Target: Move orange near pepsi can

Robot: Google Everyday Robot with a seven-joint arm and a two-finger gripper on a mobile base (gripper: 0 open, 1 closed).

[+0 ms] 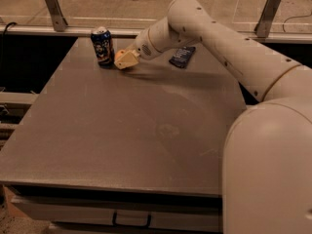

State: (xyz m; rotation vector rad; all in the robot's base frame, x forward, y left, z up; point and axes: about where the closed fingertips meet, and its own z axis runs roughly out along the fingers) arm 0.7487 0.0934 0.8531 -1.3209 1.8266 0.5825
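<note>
The pepsi can [102, 46] stands upright near the far left corner of the table [146, 130]; it is dark blue with a silver top. My gripper [125, 60] is just to the right of the can, low over the table top. Its pale yellow fingers [128, 57] are opening at the orange [117, 58]. Only a small orange patch of the fruit shows at the gripper's left side, a short gap from the can's base. My white arm reaches in from the right, across the far side of the table.
A flat dark snack packet [182, 56] lies on the table to the right of the gripper, partly under the arm. A rail with metal posts [53, 9] runs behind the table. The table's left edge drops off beside the can.
</note>
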